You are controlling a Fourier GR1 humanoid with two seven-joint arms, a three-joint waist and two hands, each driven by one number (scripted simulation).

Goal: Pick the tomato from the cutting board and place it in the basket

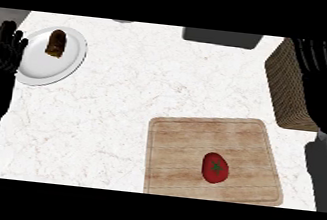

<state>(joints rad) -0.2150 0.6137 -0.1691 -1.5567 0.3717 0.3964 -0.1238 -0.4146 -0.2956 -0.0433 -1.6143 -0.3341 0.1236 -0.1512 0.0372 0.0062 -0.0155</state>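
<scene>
Head view: tomato [215,168] lies on the wooden cutting board [193,140], about at its middle, green stalk end up, with nothing touching it. Wicker basket [292,85] stands at the counter's right edge, just beyond the board's far right corner. Right hand [324,73] hangs over the basket side with fingers straight and holding nothing, well apart from the tomato. Left hand [6,47] rests open at the left edge, fingers up, beside a white plate [33,70] carrying a brown food item [56,43] that cannot be identified. A dark object [222,38] sits at the far edge, cut off by the frame.

Assessment: the pick is not yet begun; the task stands at its first step. The next move calls for the right hand to travel back over the board, descend on the tomato and curl round it.

Markings: no brand, label or writing is legible anywhere
</scene>
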